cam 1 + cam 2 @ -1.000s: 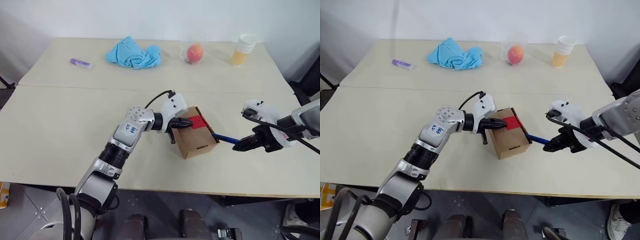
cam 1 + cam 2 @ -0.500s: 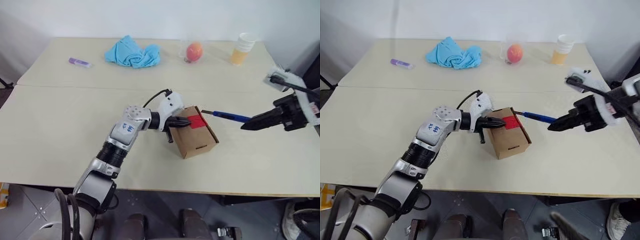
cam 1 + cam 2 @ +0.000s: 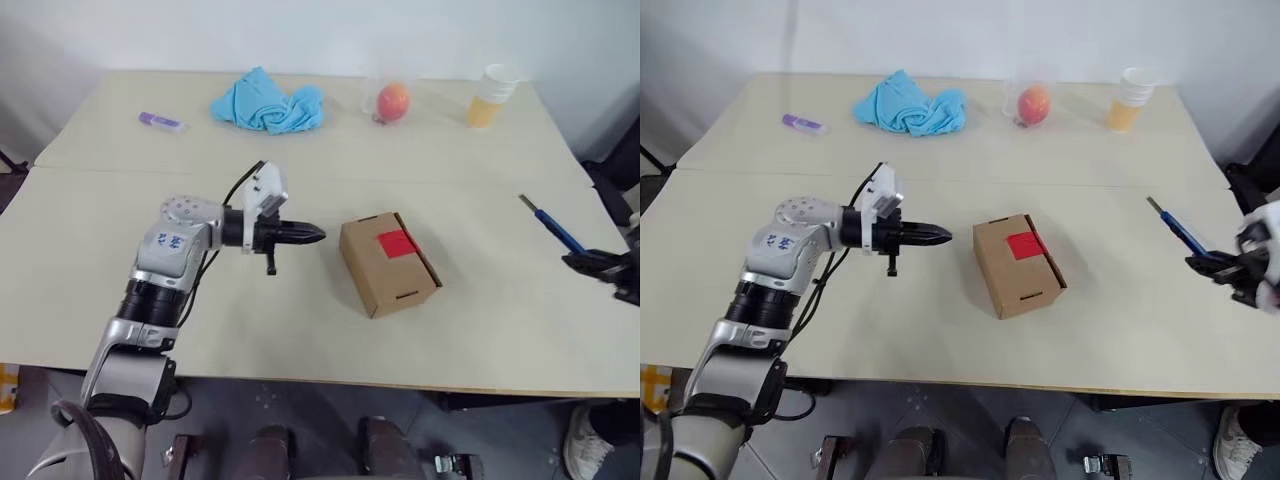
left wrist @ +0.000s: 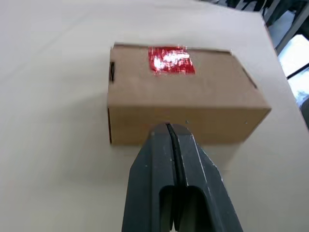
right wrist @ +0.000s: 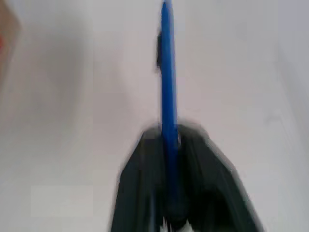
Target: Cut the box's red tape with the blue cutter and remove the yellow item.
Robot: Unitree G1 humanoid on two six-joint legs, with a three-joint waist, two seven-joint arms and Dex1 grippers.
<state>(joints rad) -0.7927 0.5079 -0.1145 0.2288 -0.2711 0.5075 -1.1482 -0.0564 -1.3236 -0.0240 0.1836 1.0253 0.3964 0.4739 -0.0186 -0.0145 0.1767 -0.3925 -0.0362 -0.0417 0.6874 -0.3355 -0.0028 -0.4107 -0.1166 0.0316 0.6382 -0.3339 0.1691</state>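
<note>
Cardboard first: the small brown cardboard box (image 3: 389, 263) sits just right of the middle of the left eye view on the pale beige table (image 3: 120, 300), its bright red square of tape (image 3: 397, 243) on the top face, flaps closed, so the yellow item is presumably inside and I cannot see it. In that view my left gripper (image 3: 312, 236) hangs left of centre with its black fingers pressed together, pointing at the box but clear of it. At the right edge my right gripper (image 3: 578, 261) is clamped on the slim blue pen-shaped cutter (image 3: 550, 227), which angles toward the upper left, well apart from the box. The right eye view gives the same layout and nothing new, though it brings more of my right hand into the frame. My left wrist view shows what the head views cannot: the box side facing me, the glossy tape in the upper middle, and my shut fingers (image 4: 149, 164) aimed at the lower edge of that side. My right wrist view shows the cutter running straight up from between my fingers, gripped near its lower end. My worry is that with nothing bracing the box, the blade could shove it across the table instead of slicing the tape, and a cutter held that far back might twist in my grip.
</note>
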